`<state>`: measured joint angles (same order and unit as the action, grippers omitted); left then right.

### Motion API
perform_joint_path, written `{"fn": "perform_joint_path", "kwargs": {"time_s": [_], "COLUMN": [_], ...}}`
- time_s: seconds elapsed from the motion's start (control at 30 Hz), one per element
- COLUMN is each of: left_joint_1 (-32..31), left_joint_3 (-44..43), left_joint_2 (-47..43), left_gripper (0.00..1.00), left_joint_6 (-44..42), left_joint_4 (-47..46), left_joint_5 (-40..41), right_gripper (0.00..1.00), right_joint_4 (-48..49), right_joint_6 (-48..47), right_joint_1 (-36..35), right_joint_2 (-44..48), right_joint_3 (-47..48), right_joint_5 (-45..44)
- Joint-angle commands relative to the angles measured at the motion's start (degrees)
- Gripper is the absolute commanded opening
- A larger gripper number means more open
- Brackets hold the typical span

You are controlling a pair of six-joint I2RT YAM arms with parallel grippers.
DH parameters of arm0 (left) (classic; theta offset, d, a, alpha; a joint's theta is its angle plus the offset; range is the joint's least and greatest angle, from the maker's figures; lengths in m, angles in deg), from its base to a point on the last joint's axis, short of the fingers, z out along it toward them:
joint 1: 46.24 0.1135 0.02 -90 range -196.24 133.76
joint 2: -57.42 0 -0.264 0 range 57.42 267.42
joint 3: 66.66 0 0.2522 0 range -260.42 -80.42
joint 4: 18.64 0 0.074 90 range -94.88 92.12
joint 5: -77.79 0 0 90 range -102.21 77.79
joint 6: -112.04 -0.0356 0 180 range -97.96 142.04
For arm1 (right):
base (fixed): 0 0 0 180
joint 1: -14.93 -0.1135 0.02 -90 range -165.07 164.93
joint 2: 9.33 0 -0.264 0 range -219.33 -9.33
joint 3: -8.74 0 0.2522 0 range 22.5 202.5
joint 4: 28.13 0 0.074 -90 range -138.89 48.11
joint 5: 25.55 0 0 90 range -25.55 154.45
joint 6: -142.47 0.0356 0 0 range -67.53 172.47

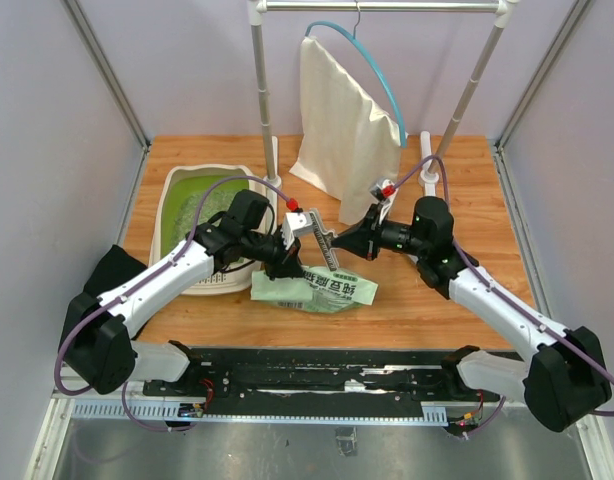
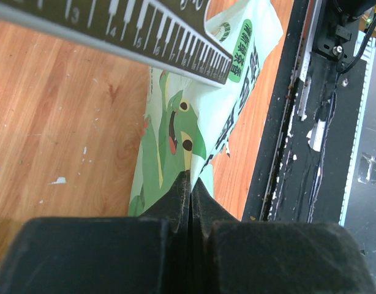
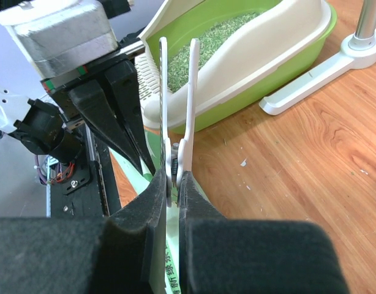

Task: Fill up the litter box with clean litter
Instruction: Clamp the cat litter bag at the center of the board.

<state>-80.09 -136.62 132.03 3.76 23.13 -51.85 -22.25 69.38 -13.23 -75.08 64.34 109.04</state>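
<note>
The litter box [image 1: 171,210], beige with a raised rim and a lime-green interior, stands on the left rear part of the table [image 1: 437,290]. The clean litter [image 1: 202,205] lies in it as a pale, speckled green-grey layer.

Near edge: a black mounting rail [image 1: 317,375] carries both arm bases. The left arm [image 1: 147,290] and the right arm [image 1: 497,300] reach inward from it and converge over the middle of the table.

Middle, lower level: a pale green bag [image 1: 327,292] with dark green printing lies on the wood, just in front of the near right corner of the litter box.

Middle, left: the left gripper [image 2: 189,182] points down at the left end of the bag. Its two fingers are pressed fully together, with no gap between them. Their tips are at the bag's surface, and a fold of the film is pinched between them.

Middle, right: the right gripper [image 3: 174,177] is closed on the base of a white clip [image 3: 191,92]. The clip's two flat blades stand slightly apart and extend toward the litter box. The clip hangs above the bag, close beside the left gripper's fingers. Its underside shows ruler-like marks in the left wrist view.

Rear: a white rack [image 1: 259,90] rises behind the litter box, its foot resting on the wood. A cream cloth bag [image 1: 337,120] hangs from the top bar on a blue hanger [image 1: 372,60], well behind both grippers.
</note>
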Motion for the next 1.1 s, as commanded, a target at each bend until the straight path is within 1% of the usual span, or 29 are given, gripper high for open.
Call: {"fn": "perform_joint_path", "kwargs": {"time_s": [0.0, 0.07, 0.13, 0.17, 0.23, 0.33, 0.4, 0.47, 0.57, 0.6, 0.63, 0.73, 0.93, 1.07], "left_joint_1": [-0.3, -0.3, -0.3, -0.3, -0.3, -0.3, -0.3, -0.3, -0.3, -0.3, -0.3, -0.3, -0.3, -0.3], "left_joint_3": [-0.8, -1.1, -1.1, -1.1, -0.9, -0.6, -0.5, -1.0, -2.7, -3.5, -4.3, -7.5, -9.4, -10.5], "left_joint_2": [-1.3, -1.2, -1.2, -1.2, -1.0, -0.3, 1.1, 3.1, 6.9, 8.6, 9.8, 12.9, 15.8, 17.9], "left_gripper": [0.00, 0.01, 0.01, 0.03, 0.12, 0.20, 0.23, 0.27, 0.32, 0.37, 0.39, 0.44, 0.46, 0.45], "left_joint_6": [0.9, 1.4, 1.7, 1.8, 1.8, 1.3, 1.4, 1.5, 0.9, 0.6, 0.5, 0.6, 4.6, 5.2], "left_joint_4": [-3.4, -3.6, -3.9, -3.9, -3.9, -4.2, -5.4, -6.1, -6.0, -5.7, -5.5, -5.6, -10.3, -9.2], "left_joint_5": [-0.7, -0.7, -0.8, -0.9, -1.0, -1.2, -2.0, -2.9, -3.6, -3.7, -3.7, -5.5, -7.1, -7.4], "right_gripper": [0.01, 0.01, 0.01, 0.01, 0.01, 0.01, 0.01, 0.01, 0.01, 0.01, 0.01, 0.01, 0.01, 0.01], "right_joint_4": [1.9, 3.0, 2.3, 0.7, -4.5, -10.9, -14.3, -16.3, -17.3, -17.5, -17.7, -18.8, -20.4, -20.5], "right_joint_6": [2.4, 2.7, 0.9, -0.6, -4.1, -8.1, -9.7, -9.7, -9.1, -9.1, -9.0, -9.1, -9.7, -9.6], "right_joint_1": [-0.7, -0.8, -0.7, -0.6, 0.0, 1.3, 2.5, 4.0, 6.2, 6.7, 7.2, 8.0, 8.9, 9.2], "right_joint_2": [2.1, 2.2, 2.4, 2.8, 4.5, 8.0, 10.4, 11.9, 14.5, 15.3, 16.0, 17.4, 18.9, 18.7], "right_joint_3": [1.9, 1.2, 0.6, 0.5, 1.5, 2.1, 2.1, 1.7, 0.3, -0.1, -0.5, -0.9, -1.2, -1.1], "right_joint_5": [-0.7, -0.6, -1.4, -2.6, -6.2, -13.1, -17.1, -18.6, -18.4, -18.0, -17.4, -15.4, -14.4, -12.7]}}
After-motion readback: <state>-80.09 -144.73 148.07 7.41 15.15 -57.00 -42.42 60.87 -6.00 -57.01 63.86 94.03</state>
